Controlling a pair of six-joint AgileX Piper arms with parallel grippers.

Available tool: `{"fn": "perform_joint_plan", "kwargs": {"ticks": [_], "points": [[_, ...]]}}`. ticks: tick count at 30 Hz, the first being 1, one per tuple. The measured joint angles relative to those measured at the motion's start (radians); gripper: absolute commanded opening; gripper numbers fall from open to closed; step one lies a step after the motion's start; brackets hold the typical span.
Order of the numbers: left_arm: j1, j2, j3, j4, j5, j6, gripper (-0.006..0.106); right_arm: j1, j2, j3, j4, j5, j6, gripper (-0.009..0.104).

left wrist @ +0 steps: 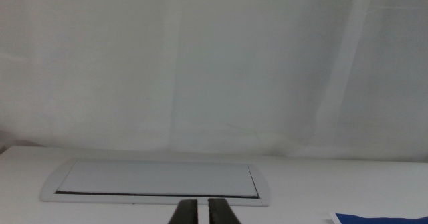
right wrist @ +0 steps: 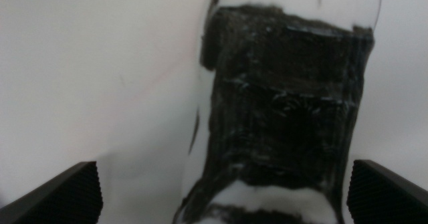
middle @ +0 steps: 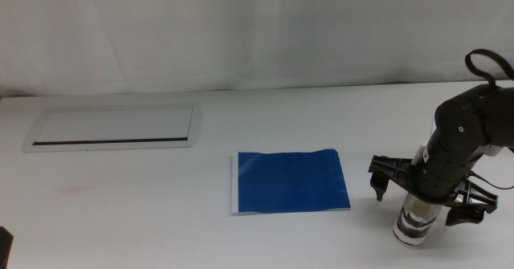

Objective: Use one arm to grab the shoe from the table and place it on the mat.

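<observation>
Nearest us, by the worktop's (middle: 161, 229) front right corner, we see the right claw (middle: 421, 195) pointing down over the shoe (middle: 417, 221) — its jaws spread wide, one on each side of the shoe. Only the shoe's white end with a dark band shows below the arm (middle: 470, 128) in the middle view. In the right wrist view the shoe (right wrist: 281, 110) fills the space between the two jaw tips, black patches on white, and we cannot tell whether either jaw touches it.

Just left of the claw lies the mat (middle: 289, 181), deep blue and flat, with a white strip along its left edge, apart from the shoe.

Farther back, toward the rear left — a grey-framed white panel (middle: 112, 126). The left claw (left wrist: 201, 212) faces that panel (left wrist: 157, 179), its jaws narrow with a slim gap between them.
</observation>
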Motion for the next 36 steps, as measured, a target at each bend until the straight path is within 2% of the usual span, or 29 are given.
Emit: {"fn": "perform_joint_plan", "kwargs": {"ticks": [4, 6, 8, 11, 14, 15, 22, 28, 31, 36], "points": [[0.000, 0.000, 0.000, 0.000, 0.000, 0.000, -0.003, 0.000, 0.014, 0.000, 0.000, 0.002, 0.005, 0.098], [0.000, 0.000, 0.000, 0.000, 0.000, 0.000, -0.003, 0.000, 0.016, 0.000, 0.000, 0.002, 0.005, 0.088], [0.000, 0.000, 0.000, 0.000, 0.000, 0.000, -0.003, 0.000, 0.016, 0.000, 0.000, 0.002, 0.005, 0.073], [0.000, 0.000, 0.000, 0.000, 0.000, 0.000, -0.003, 0.000, 0.016, 0.000, 0.000, 0.002, 0.005, 0.041], [0.000, 0.000, 0.000, 0.000, 0.000, 0.000, -0.003, 0.000, 0.016, 0.000, 0.000, -0.002, 0.005, 0.014], [0.000, 0.000, 0.000, 0.000, 0.000, 0.000, -0.003, 0.000, 0.016, 0.000, -0.002, -0.004, 0.005, -0.002], [0.000, 0.000, 0.000, 0.000, 0.000, 0.000, -0.003, 0.000, 0.016, -0.001, -0.002, -0.038, -0.088, -0.002], [0.000, 0.000, 0.000, 0.000, 0.000, 0.000, -0.003, 0.000, -0.014, -0.042, -0.002, -0.018, -0.279, -0.002], [0.000, 0.000, 0.000, 0.000, 0.000, 0.000, -0.003, 0.000, -0.060, -0.079, -0.002, -0.001, -0.428, -0.002], [0.000, 0.000, 0.000, 0.000, 0.000, 0.000, -0.003, 0.000, -0.128, -0.172, 0.005, 0.062, -0.833, -0.002]]}}
